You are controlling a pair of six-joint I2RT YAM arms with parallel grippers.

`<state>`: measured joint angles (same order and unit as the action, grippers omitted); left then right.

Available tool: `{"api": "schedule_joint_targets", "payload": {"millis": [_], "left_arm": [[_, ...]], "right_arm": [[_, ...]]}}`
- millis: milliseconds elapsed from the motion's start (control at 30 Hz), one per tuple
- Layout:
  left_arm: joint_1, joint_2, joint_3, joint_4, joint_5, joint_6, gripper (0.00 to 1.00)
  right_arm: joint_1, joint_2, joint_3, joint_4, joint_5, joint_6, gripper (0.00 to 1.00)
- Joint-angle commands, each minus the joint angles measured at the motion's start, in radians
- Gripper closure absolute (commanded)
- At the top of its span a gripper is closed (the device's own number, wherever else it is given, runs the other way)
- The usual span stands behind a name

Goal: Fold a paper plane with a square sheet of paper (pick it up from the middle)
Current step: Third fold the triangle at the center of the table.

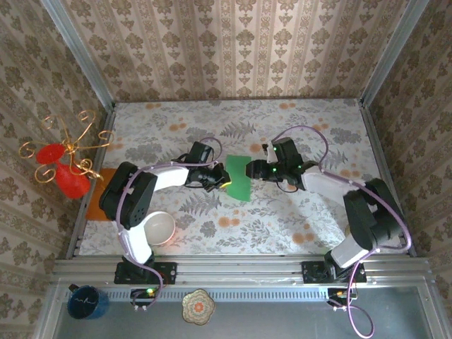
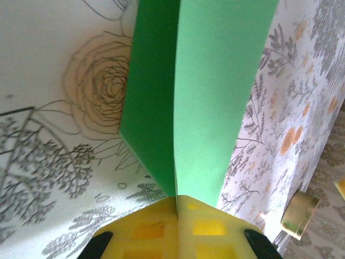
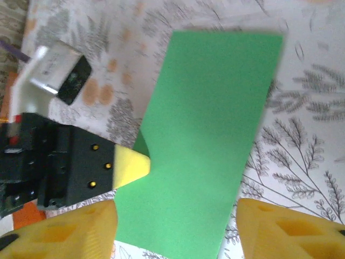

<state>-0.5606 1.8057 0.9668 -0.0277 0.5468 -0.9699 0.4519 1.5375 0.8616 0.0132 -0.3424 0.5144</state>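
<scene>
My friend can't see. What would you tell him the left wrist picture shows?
The left fingers, bright yellow, pinch the near end of a green paper folded along a middle crease. It stretches away over a flowery tablecloth.

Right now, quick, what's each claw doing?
Left gripper: shut on the green paper sheet.
Right gripper: open, jaws wide apart either side of that sheet.
</scene>
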Motion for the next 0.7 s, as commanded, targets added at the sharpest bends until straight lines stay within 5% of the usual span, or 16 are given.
{"api": "schedule_joint_targets", "payload": {"millis": [0,367,667], "left_arm": [[0.013,-0.07,-0.034,0.008,-0.047,-0.068,0.98],[0.025,-0.133,-0.076,0.01,-0.071,-0.133,0.97],[0.024,-0.126,-0.065,0.001,-0.064,-0.139,0.97]], "right_arm": [[0.069,-0.06,-0.049,0.064,0.15,-0.166,0.34],[0.231,-0.079,-0.226,0.387,0.175,-0.505,0.27],[0.316,0.026,-0.215,0.416,0.149,-0.713,0.28]]}}
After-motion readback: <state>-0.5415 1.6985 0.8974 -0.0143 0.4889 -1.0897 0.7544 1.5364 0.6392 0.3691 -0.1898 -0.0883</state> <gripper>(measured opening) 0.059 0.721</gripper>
